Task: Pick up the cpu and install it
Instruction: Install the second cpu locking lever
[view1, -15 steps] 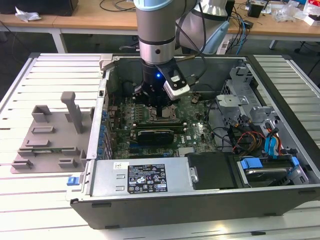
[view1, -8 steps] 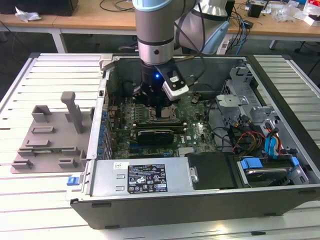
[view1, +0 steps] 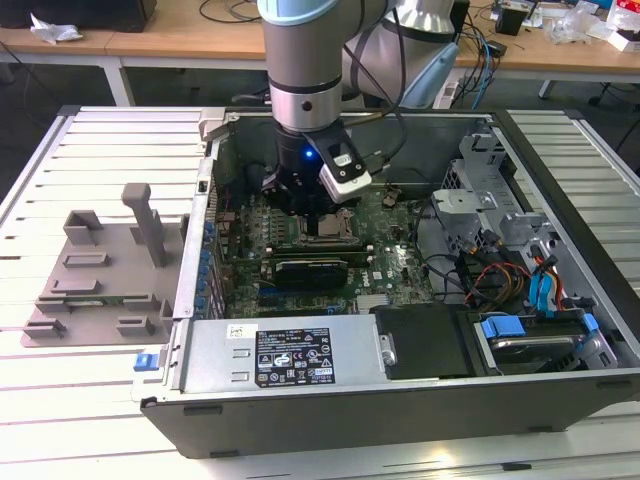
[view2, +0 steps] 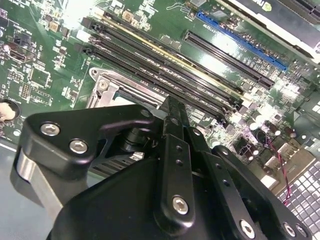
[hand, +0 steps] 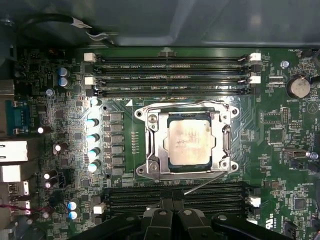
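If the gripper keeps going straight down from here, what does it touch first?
Probably the motherboard beside the socket frame, near the memory slots, not the cpu seated in that frame. The gripper sits off to one side; depth is unclear.

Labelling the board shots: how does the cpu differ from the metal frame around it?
The cpu is a solid, flat plate, dull silvery-grey with smudges; the metal frame is an open, shiny ring with screws at its corners. The cpu lies inside, the frame surrounds it. Both are squarish metal on the green motherboard.
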